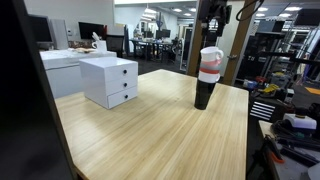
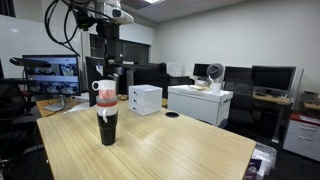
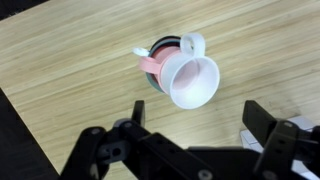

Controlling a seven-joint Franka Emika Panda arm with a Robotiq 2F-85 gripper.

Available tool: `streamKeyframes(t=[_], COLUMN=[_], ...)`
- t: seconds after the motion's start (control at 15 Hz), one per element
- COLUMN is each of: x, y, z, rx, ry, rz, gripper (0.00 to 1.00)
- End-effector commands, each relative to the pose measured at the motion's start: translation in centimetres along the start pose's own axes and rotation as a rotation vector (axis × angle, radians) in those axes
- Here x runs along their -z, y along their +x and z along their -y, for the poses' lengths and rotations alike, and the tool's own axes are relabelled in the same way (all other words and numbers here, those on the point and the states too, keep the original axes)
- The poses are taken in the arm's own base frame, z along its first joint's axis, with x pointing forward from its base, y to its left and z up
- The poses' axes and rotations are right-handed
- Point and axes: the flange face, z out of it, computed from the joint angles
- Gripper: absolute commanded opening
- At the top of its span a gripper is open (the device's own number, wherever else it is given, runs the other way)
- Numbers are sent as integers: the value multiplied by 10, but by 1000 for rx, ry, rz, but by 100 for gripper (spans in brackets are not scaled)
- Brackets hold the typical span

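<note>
The gripper point(image 3: 193, 118) hangs right above a stack of cups, jaws spread wide and holding nothing. A white mug point(image 3: 190, 80) sits on top of a pink cup point(image 3: 150, 68), nested in a black tumbler point(image 1: 203, 97) that stands upright on the wooden table point(image 1: 150, 130). A white drawer unit point(image 1: 109, 80) stands well apart.

**Office Room Around a Wooden Table**

Pale wooden table point(image 1: 150, 140), seen in both exterior views. On it, toward one side, a small white drawer box point(image 1: 109, 80) with three drawers. Near that, a flat black disc point(image 2: 172, 115). Beyond the table, a white cabinet point(image 2: 200, 103) bearing a round fan point(image 2: 213, 73). Further back, a lit monitor point(image 2: 50, 72), dark screens point(image 2: 273, 78), office desks point(image 1: 155, 45) and loaded shelves point(image 1: 262, 55).
</note>
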Motion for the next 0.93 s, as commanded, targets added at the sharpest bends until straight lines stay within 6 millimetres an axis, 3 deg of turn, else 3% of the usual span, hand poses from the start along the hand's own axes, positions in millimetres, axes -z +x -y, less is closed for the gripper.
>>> streamKeyframes(t=[0.0, 0.6, 0.67, 0.87], x=[0, -16, -15, -16], y=[-14, -25, -15, -18], z=[13, 46, 45, 48], rx=[91, 284, 238, 254], ry=[40, 92, 78, 78], rz=[-118, -242, -213, -219], gripper=[100, 100, 100, 100])
